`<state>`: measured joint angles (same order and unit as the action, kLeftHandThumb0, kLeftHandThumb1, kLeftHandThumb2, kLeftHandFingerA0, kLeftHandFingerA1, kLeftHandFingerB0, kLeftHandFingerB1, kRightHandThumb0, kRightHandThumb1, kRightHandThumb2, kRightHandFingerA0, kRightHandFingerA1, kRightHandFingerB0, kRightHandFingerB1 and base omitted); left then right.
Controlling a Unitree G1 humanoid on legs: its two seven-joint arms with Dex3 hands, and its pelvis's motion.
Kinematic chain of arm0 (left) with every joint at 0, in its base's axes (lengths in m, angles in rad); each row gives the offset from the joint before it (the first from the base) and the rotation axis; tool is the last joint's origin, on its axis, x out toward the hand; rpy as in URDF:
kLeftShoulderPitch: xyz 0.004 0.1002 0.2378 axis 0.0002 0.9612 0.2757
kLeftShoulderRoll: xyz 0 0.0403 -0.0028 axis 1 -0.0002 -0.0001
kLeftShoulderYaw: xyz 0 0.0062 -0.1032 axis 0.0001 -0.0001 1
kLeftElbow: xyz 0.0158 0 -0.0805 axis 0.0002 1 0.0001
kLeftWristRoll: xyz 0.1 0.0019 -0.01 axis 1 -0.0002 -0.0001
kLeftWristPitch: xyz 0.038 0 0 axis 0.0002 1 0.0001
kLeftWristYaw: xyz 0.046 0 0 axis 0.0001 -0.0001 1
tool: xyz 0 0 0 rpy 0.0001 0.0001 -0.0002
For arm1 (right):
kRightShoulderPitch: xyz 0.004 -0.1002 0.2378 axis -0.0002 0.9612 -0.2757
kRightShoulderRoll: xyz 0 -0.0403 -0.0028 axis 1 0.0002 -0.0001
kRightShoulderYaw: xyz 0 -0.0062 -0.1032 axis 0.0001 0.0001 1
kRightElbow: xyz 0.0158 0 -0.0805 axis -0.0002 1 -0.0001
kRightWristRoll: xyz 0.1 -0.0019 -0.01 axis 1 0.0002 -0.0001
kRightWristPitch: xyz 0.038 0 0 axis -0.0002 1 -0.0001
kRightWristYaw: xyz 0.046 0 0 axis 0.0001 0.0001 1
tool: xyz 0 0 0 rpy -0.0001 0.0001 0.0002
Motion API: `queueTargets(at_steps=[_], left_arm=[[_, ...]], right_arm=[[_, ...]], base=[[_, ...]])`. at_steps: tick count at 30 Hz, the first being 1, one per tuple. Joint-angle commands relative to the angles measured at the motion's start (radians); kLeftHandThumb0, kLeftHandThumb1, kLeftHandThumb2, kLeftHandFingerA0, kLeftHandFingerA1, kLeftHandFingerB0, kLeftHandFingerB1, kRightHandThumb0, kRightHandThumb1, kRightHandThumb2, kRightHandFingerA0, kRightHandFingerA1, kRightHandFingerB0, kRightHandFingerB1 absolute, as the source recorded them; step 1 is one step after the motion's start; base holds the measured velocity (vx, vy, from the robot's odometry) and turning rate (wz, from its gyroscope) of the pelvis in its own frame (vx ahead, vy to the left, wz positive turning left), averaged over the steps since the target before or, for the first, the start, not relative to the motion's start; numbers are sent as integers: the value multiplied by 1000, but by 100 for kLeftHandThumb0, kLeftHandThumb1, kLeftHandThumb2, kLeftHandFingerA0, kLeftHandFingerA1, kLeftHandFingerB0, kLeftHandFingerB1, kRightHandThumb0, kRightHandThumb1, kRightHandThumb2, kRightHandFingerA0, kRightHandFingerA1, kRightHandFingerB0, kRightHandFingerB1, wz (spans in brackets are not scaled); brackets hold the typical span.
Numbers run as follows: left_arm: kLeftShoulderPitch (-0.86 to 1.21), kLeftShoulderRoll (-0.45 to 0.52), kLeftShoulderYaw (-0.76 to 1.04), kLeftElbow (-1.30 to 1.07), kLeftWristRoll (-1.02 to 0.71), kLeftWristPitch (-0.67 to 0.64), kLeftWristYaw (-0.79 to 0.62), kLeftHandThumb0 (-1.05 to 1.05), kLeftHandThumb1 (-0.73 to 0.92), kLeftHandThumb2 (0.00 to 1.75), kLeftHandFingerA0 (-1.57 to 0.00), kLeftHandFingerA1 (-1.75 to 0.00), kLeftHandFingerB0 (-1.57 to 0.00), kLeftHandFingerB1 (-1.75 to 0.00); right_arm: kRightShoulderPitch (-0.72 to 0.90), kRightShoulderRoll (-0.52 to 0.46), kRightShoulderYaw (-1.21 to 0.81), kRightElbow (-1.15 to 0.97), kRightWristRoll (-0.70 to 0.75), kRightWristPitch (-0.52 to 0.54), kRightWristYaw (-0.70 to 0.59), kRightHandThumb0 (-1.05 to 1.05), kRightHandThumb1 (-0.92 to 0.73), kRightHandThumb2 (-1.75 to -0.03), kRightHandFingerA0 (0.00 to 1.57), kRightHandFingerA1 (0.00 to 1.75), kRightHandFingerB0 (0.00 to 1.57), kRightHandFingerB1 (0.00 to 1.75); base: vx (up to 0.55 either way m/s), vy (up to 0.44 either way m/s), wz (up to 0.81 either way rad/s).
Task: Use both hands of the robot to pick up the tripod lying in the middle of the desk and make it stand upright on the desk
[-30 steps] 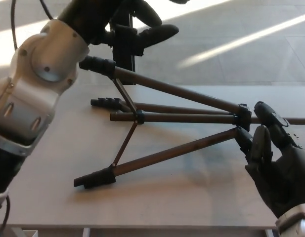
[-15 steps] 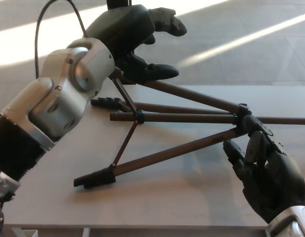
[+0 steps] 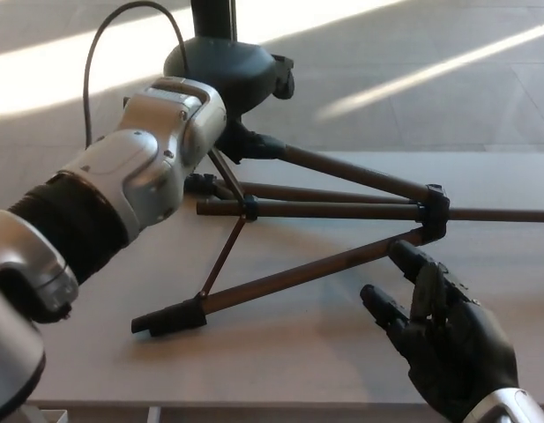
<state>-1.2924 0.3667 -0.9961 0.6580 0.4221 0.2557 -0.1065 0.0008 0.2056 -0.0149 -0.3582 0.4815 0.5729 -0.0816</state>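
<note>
The dark tripod point(image 3: 324, 210) lies flat on the pale desk point(image 3: 95, 352), legs spread, feet to the left and hub point(image 3: 433, 211) to the right. Its centre column runs off the picture's right edge. My left hand point(image 3: 227, 70) hangs back-up over the foot end of the far leg point(image 3: 342, 172), and my silver wrist point(image 3: 157, 159) hides that foot. Its grasp is hidden. My right hand point(image 3: 443, 339) is open, palm up, just in front of the near leg point(image 3: 298, 275) and below the hub, not touching it.
The near leg's foot point(image 3: 166, 319) lies close to the desk's front edge. A black post point(image 3: 210, 16) stands behind the desk, and a cable point(image 3: 100, 44) loops above my left forearm. Sunlit floor lies beyond the far edge.
My left arm has swung down and turned, so the hand's back now faces me over the far leg's end. My right hand has dropped down and left, away from the hub. The tripod has not moved.
</note>
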Motion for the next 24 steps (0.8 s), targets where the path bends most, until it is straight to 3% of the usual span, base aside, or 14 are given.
queueTargets(at_steps=[1,2,3,9,10,12,13,16,18,19,21,22,23,24], left_arm=[[-154,-136,-220,276,407,-44,220,-85,76,63,-24,-61,-36,-46],[-150,-148,-222,288,402,-36,224,-85,75,63,-25,-60,-37,-46],[-146,-161,-218,301,391,-26,227,-85,74,63,-28,-60,-39,-48],[-138,-214,-211,367,361,-5,248,-85,72,62,-34,-59,-41,-49],[-122,-233,-210,383,350,-10,240,-86,72,63,-31,-58,-36,-47],[-110,-253,-203,405,338,-14,240,-87,71,62,-32,-59,-36,-49],[-105,-260,-197,415,336,-16,249,-88,69,62,-34,-58,-36,-46],[-93,-283,-180,436,333,-23,258,-86,71,62,-35,-57,-35,-44],[-80,-310,-167,454,338,-19,271,-83,71,62,-35,-58,-35,-42],[-77,-318,-160,463,339,-25,268,-80,71,62,-40,-58,-35,-41],[-73,-329,-148,478,344,-35,266,-80,71,62,-40,-58,-35,-41],[-65,-332,-156,492,365,-41,276,-75,72,62,-76,-71,-42,-40],[-61,-336,-159,502,377,-43,268,-72,72,62,-83,-82,-40,-40],[-60,-337,-153,506,378,-46,260,-67,71,61,-90,-97,-40,-40]], right_arm=[[88,90,17,14,96,89,-27,-84,-86,-66,23,62,37,42],[87,89,19,15,93,90,-28,-89,-73,-78,23,62,37,47],[85,87,22,19,86,85,-26,-84,-86,-66,25,64,39,44],[83,83,26,28,86,75,-19,-84,-86,-66,25,67,38,45],[88,91,18,23,98,84,-33,-89,-71,-81,26,66,39,50],[92,93,14,21,104,85,-39,-84,-84,-65,26,67,41,46],[94,91,16,20,105,84,-39,-88,-71,-78,25,66,39,50],[96,82,19,19,99,76,-39,-88,-72,-79,25,65,39,50],[96,81,17,20,100,76,-44,-83,-84,-66,27,65,41,44],[97,79,15,19,103,74,-45,-88,-70,-81,26,65,40,48],[97,75,15,20,109,70,-45,-88,-70,-81,26,65,40,48],[94,69,10,16,120,75,-44,-82,-83,-65,24,66,40,44],[93,63,7,13,126,78,-44,-82,-84,-65,24,65,39,43],[93,61,5,11,131,80,-43,-86,-71,-81,22,63,36,47]], base=[[0,0,0],[0,0,0],[0,0,0],[0,0,0],[0,0,0],[0,0,0],[0,0,0],[0,0,0],[0,0,0],[0,0,0],[0,0,0],[0,0,0],[0,0,0],[0,0,0]])
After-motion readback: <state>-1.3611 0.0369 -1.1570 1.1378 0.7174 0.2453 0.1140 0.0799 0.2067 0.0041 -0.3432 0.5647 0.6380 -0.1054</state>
